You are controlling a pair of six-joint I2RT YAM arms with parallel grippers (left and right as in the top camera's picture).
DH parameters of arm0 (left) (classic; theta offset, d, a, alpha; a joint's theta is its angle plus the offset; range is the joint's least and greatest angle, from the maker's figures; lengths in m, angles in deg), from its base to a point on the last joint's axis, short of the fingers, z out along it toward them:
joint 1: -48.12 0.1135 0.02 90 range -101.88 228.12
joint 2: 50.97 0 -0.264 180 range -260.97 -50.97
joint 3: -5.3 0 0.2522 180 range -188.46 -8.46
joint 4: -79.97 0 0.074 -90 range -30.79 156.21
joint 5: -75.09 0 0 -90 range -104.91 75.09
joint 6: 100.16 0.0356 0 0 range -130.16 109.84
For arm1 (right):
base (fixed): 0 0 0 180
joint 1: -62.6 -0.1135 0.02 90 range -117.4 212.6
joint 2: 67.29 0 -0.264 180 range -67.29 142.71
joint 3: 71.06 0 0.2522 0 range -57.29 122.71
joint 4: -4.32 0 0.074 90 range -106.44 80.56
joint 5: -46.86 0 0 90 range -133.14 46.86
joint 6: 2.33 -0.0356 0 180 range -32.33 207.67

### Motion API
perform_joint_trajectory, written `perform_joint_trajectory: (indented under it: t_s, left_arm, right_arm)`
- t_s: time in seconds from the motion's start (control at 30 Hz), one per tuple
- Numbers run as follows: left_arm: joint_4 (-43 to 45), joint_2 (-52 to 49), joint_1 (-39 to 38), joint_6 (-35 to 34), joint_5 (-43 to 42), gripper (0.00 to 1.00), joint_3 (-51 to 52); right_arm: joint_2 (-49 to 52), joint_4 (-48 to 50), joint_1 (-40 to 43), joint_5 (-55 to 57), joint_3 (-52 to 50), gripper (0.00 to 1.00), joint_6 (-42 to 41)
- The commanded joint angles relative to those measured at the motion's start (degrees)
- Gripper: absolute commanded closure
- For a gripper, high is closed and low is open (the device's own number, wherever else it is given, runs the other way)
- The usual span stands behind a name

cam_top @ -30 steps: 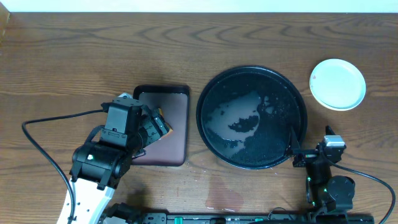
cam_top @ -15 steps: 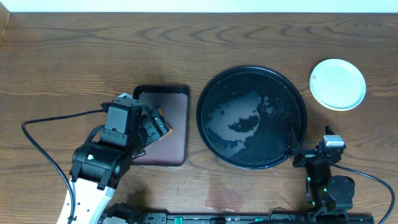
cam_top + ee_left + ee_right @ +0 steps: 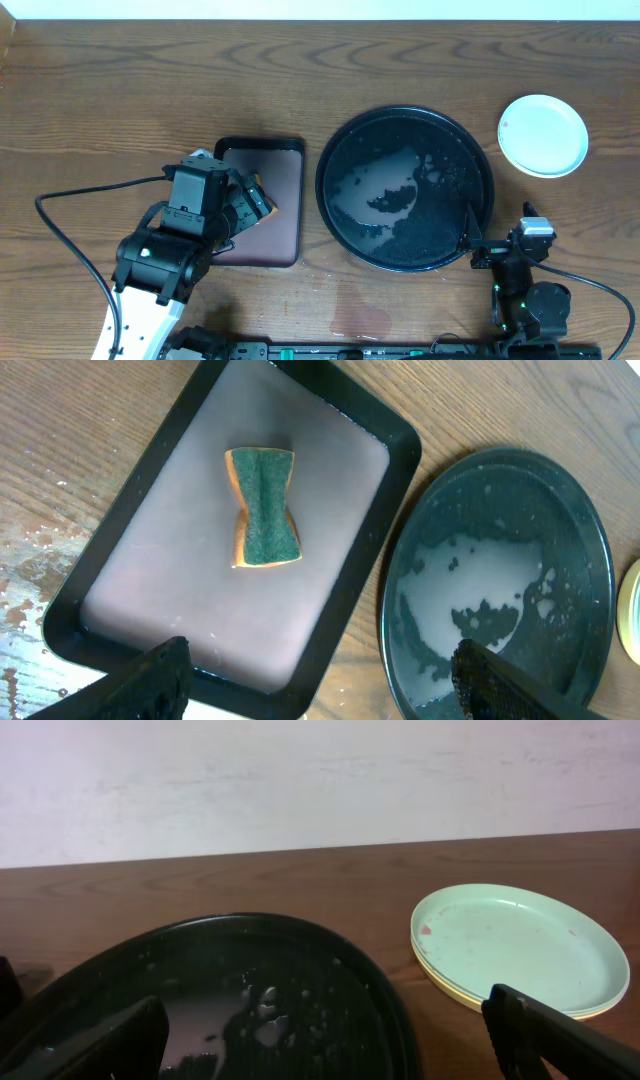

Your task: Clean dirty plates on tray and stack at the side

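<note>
Wood-grain tabletop point(image 3: 120, 90).
Round black tray point(image 3: 450, 225), centre-right, wet and foamy, no plates on it.
Maroon tray point(image 3: 150, 580), left of it.
Stacked plates point(image 3: 520, 945), mint-green over pale yellow, far right on the tabletop.
Left gripper point(image 3: 320, 680), fingers spread, empty, over the maroon tray.
Right gripper point(image 3: 330, 1045), spread, empty, at the black tray's near-right rim.
Green-and-yellow sponge point(image 3: 263, 508), lying in the maroon tray.

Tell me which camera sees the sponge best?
The left wrist view: the sponge lies unhidden on the small tray. Overhead, the left arm hides most of it. The right wrist view misses it.
</note>
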Motion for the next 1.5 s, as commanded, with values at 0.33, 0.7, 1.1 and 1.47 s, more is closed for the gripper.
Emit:
perform_joint_trajectory:
  t_s: [0.33, 0.7, 1.1, 1.47]
  left_arm:
    - [-0.2, -0.2, 0.2, 0.1, 1.1, 0.16, -0.9]
    - [-0.2, -0.2, 0.2, 0.1, 1.1, 0.16, -0.9]
    - [-0.2, -0.2, 0.2, 0.1, 1.1, 0.16, -0.9]
    - [-9.5, -0.2, 0.2, 4.1, 5.9, 0.16, -0.8]
  right_arm:
    - [-1.1, 0.1, 2.6, 1.4, -0.3, 0.01, 1.7]
    - [-1.1, 0.2, 2.4, 1.0, -0.3, 0.01, 7.3]
    - [-1.1, 0.2, 2.4, 1.0, -0.3, 0.01, 7.3]
    - [-1.1, 0.2, 2.4, 1.0, -0.3, 0.01, 7.3]
